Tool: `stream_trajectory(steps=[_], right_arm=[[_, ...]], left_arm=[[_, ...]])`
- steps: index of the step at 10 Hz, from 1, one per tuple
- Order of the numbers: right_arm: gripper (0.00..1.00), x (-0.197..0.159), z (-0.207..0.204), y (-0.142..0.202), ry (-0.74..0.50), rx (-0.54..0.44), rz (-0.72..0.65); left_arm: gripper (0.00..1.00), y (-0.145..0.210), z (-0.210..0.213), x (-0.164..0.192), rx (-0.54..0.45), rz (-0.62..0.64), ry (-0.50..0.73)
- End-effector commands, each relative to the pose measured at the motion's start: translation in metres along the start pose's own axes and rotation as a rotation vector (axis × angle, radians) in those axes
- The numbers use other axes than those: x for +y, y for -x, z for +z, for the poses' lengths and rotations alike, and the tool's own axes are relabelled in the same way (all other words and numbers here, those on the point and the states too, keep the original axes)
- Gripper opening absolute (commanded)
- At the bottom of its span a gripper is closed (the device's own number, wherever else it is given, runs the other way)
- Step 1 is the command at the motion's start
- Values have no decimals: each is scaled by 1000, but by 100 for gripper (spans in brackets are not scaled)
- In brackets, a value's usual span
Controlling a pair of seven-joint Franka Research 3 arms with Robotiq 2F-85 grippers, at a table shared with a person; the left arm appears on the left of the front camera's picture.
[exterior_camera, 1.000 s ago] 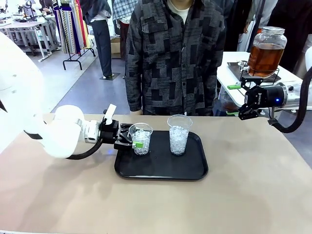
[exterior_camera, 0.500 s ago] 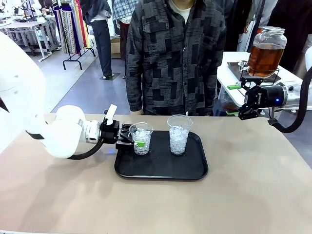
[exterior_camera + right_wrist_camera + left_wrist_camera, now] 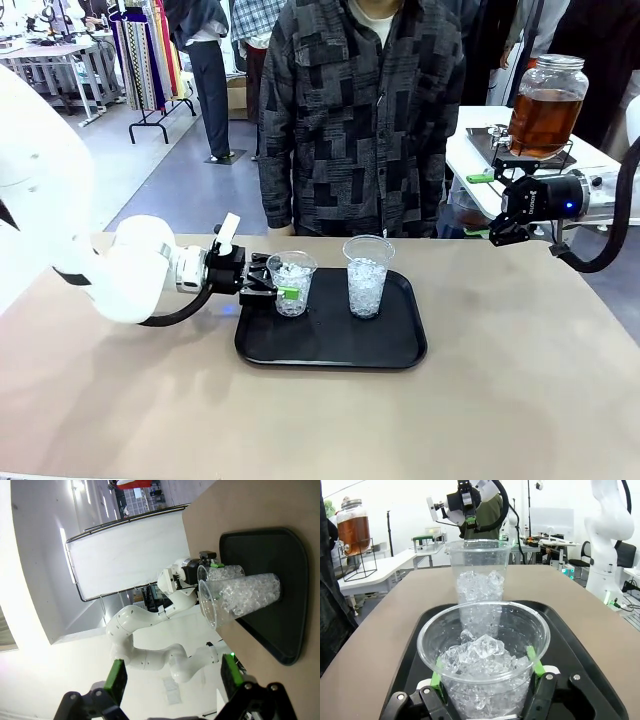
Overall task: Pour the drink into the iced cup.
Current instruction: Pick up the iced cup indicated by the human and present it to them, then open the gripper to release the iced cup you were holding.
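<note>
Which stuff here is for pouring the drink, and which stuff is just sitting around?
For the job:
- jar of drink on the side table
- iced cup on the tray, gripped by the left gripper
- right gripper, open, near the jar

Just sitting around for now:
- second iced cup
- black tray under both cups
- clothes rack far behind

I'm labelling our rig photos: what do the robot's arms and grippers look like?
The left arm is glossy white and rounded, with a black cable looping beneath. The left gripper and right gripper are black with green finger pads. The right one shows a blue light and a thick black hose.
</note>
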State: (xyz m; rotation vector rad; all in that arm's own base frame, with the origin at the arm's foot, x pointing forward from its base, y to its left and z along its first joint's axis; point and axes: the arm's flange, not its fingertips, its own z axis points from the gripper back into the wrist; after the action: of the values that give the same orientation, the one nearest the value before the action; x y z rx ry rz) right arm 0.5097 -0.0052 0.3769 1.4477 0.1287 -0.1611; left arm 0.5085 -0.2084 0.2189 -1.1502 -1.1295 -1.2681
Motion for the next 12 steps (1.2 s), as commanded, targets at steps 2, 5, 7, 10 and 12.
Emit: stream_trajectory(steps=[2, 5, 7, 10, 12], right_arm=[[100, 1, 0, -1, 2, -5, 4], [100, 1, 0, -1, 2, -5, 4], [100, 1, 0, -1, 2, -5, 4], [100, 1, 0, -1, 2, -5, 4], [100, 1, 0, -1, 2, -5, 4]], left_arm=[[75, -50, -3, 8, -46, -66, -19], [75, -122, -5, 38, -23, -48, -19], [75, -161, -4, 59, -24, -24, -19], [75, -168, 0, 59, -37, -40, -33], [75, -168, 0, 59, -37, -40, -33]])
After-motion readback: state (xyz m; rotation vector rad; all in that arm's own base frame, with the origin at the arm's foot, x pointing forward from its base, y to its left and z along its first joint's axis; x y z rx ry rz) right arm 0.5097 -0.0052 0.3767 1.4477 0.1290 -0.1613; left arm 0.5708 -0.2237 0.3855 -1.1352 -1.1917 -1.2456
